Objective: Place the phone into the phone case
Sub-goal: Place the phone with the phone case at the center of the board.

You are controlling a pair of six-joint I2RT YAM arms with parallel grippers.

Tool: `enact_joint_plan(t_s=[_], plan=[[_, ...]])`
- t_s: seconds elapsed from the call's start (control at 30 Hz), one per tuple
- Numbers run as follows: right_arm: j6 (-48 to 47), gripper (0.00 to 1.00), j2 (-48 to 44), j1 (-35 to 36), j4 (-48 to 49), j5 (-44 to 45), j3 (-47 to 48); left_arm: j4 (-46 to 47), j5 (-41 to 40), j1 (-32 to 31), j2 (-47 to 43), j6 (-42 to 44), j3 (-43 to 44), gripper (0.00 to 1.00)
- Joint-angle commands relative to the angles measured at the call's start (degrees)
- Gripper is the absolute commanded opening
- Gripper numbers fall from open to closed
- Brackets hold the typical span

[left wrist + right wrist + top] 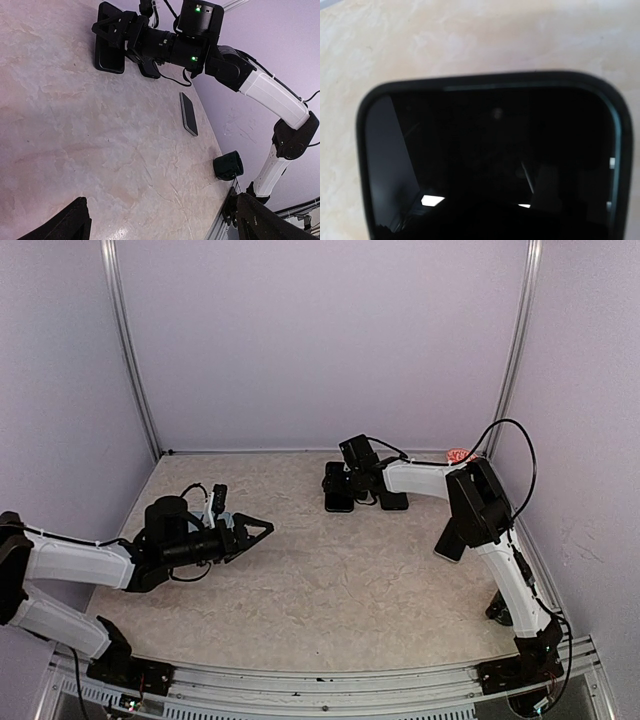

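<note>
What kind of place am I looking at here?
Probably a robot test booth in a lab: plain lilac walls on metal frame posts enclose a marble-patterned tabletop, with two robot arms bolted at its near edge.

Surroundings: marbled beige table (330, 590) boxed in by pale lilac walls (320, 340).
Two metal posts stand at the back corners, one in the upper left (130, 350) and one in the upper right (518, 340) of the top view. A small pink object (458, 454) sits at right of centre, by the foot of the right post. A metal rail (320, 687) runs along the bottom edge. A dark cup-like round thing (228, 165) rests at the table's rim, lower right of the left wrist view.
</note>
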Motion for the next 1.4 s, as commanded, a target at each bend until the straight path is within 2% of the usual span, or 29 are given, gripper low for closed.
enact_joint_plan(t_s=[0.0, 0.43, 1.2, 1.3, 1.37], plan=[[0.9, 0.67, 2.2, -0.7, 2.3, 1.3, 0.3, 1.6, -0.2, 0.5, 0.5, 0.6, -0.9, 0.99], [0.9, 0.77, 2.2, -0.7, 2.2, 1.1, 0.0, 1.8, -0.1, 0.8, 0.1, 0.5, -1.2, 0.99], [1.3, 0.88, 2.2, -0.9, 1.1, 0.9, -0.2, 2.0, -0.1, 1.2, -0.8, 0.4, -1.8, 0.99], [1.3, 0.99, 1.9, -0.9, 0.6, 1.7, -0.4, 2.0, -0.2, 1.3, -0.8, 0.5, -2.0, 0.99], [1.2, 1.0, 1.6, -0.9, 0.6, 1.9, -0.8, 1.9, -0.2, 1.3, -0.9, 0.4, -2.1, 0.99]])
